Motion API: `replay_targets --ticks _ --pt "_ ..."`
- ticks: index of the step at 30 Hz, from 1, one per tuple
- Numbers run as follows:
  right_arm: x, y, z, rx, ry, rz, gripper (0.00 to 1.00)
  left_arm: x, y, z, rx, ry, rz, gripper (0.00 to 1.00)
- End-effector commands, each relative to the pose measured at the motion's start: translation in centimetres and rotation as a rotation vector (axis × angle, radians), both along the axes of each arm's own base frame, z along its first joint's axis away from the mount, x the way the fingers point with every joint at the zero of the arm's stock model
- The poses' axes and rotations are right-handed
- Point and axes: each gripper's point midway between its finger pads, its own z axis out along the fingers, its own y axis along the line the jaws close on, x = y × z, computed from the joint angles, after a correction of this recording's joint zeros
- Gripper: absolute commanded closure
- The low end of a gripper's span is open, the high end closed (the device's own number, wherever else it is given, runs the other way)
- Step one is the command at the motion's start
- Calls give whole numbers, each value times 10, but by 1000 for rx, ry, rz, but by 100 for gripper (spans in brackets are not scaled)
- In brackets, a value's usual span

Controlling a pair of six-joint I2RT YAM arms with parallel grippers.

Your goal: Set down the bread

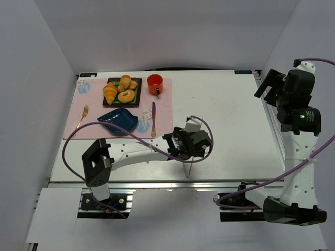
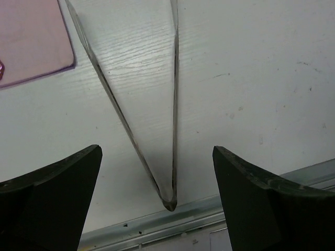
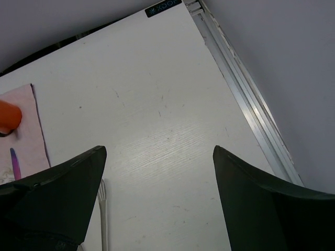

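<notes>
1. Left gripper (image 2: 157,151), jaws spread wide and holding nothing, hangs over clear tongs (image 2: 141,104) beside the table (image 1: 230,104)'s near rail
2. Right gripper (image 3: 159,151), likewise spread, sits by the right edge
3. Dark tray (image 1: 137,103) on the pink mat (image 1: 162,112) holds the bread (image 1: 124,82) at its far side, a croissant (image 1: 110,93) and a ring pastry (image 1: 126,96)
4. Blue dish (image 1: 118,121) lies just nearer

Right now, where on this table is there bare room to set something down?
The white table is bare from the pink placemat across to the right arm. Crowded: the placemat carries pastry tray, orange mug, blue dish, fork and knife; clear tongs lie near-centre under the left arm.
</notes>
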Motion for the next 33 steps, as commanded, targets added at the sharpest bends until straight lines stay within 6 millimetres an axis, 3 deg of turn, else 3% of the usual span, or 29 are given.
replay_targets --ticks 1,5,9,14,28,33 --pt "-1 -1 6 -19 -31 13 10 1 5 17 -98 -11 106 2" --pt "2 12 6 7 -50 83 10 -1 10 -5 -104 20 174 2" --pt "4 21 -2 29 -57 128 10 -3 -3 -19 -168 76 187 2" --pt "5 25 -8 39 -48 149 10 -4 -7 -51 -90 108 196 2" --pt "1 34 -10 59 -62 192 11 -4 -9 -96 25 133 189 2" --pt "0 36 -12 66 -63 204 10 -1 -9 -103 52 124 182 6"
